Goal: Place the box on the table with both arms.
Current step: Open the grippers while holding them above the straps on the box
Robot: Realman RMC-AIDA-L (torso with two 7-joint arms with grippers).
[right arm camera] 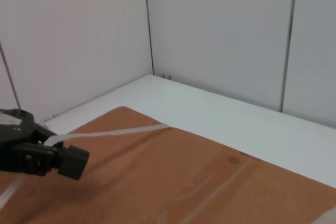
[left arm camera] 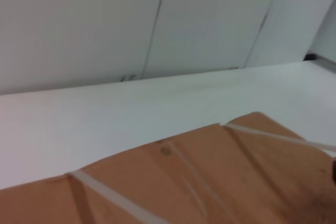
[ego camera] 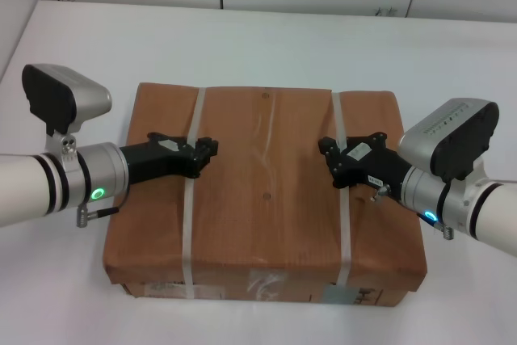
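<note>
1. Box [ego camera: 266, 191]: large flat brown cardboard carton; lies on the white bench [ego camera: 266, 38], near its front edge; wrinkled top; tape and labels on the near side.
2. Straps: two white plastic bands across the top; left strap [ego camera: 192, 191], right strap [ego camera: 342, 199].
3. Left claw [ego camera: 208, 151]: black; over the box top at the left strap; shut.
4. Right claw [ego camera: 327, 153]: black; over the box top beside the right strap; shut too.
5. Wall panels [right arm camera: 220, 30]: pale, behind the bench.
</note>
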